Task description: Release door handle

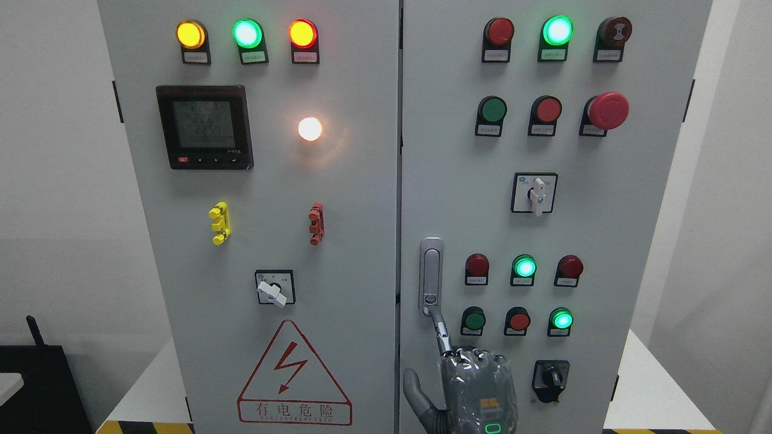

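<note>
Near bottom edge, right of the door seam: hand [476, 386], most fingers curled, one finger [442, 331] stretched up, tip touching lower end of door handle [430, 274]. Handle upright on left edge of right cabinet door [651, 241].

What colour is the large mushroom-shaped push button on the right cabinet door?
The large mushroom-shaped push button is red, seen best in the head view.

An electrical plant or test room: a grey two-door control cabinet [265, 241] with pilot lamps [247, 33], push buttons [493, 110], rotary switches [537, 194], a digital meter [204, 126] and a high-voltage warning triangle [294, 377], set against plain white walls [54, 181].
</note>
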`<control>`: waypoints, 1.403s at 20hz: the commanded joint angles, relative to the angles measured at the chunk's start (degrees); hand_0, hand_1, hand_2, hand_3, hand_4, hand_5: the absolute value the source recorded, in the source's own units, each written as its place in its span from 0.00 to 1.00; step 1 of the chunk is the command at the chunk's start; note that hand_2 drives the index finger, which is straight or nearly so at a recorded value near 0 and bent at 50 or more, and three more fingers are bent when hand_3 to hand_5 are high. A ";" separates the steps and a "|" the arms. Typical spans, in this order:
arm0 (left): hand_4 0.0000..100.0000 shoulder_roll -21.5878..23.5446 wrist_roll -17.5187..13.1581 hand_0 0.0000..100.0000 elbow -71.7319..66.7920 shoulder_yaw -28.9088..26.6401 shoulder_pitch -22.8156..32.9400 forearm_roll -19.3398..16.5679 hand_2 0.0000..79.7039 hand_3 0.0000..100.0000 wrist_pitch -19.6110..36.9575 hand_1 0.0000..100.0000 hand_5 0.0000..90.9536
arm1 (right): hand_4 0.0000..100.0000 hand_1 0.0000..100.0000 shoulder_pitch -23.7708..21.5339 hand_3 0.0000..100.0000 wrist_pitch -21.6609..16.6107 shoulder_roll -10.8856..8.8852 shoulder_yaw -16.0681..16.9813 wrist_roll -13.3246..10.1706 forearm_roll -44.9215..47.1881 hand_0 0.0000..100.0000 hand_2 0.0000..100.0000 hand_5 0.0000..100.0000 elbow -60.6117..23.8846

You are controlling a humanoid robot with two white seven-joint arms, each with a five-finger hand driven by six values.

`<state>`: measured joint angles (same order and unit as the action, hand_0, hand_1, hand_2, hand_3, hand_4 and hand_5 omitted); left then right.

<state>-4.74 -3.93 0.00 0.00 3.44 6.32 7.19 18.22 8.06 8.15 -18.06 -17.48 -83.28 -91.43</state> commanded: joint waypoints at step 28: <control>0.00 0.00 -0.03 0.12 0.88 0.70 -0.01 0.01 0.00 0.00 0.02 0.39 0.00 | 1.00 0.36 -0.02 1.00 -0.15 0.02 0.13 0.07 0.04 0.41 0.06 0.99 1.51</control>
<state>-4.75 -3.95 0.00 0.00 3.44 6.32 7.19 18.28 7.85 8.18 -17.91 -17.22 -83.23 -90.12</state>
